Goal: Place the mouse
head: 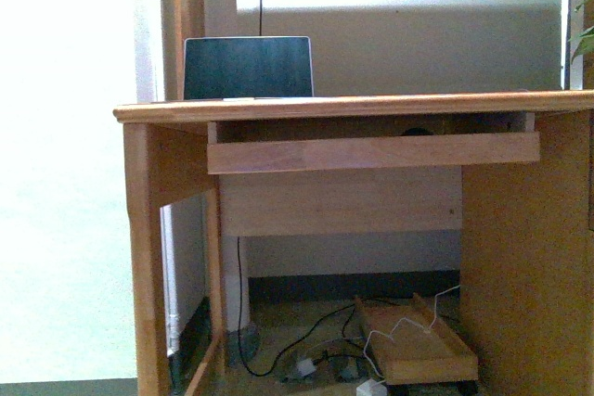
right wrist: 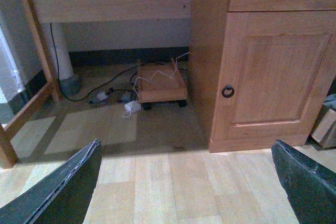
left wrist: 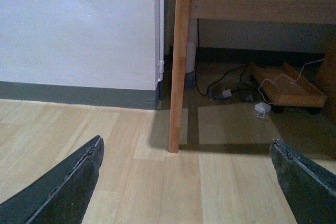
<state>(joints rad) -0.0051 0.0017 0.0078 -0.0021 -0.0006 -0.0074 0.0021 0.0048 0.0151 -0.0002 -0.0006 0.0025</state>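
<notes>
In the front view a small dark domed shape (head: 417,132), which looks like the mouse, peeks over the front board of the pull-out tray (head: 371,151) under the wooden desk top (head: 353,105); most of it is hidden. It does not show in either wrist view. My left gripper (left wrist: 186,182) is open and empty, low over the wooden floor in front of the desk's left leg (left wrist: 178,61). My right gripper (right wrist: 184,187) is open and empty over the floor in front of the desk's cabinet door (right wrist: 273,72). Neither arm shows in the front view.
A laptop (head: 247,67) stands open on the desk at the back left. Under the desk lie a low wooden trolley (head: 418,340), dark and white cables (head: 306,350) and a white adapter (right wrist: 131,107). A cardboard box (right wrist: 325,124) sits right of the cabinet.
</notes>
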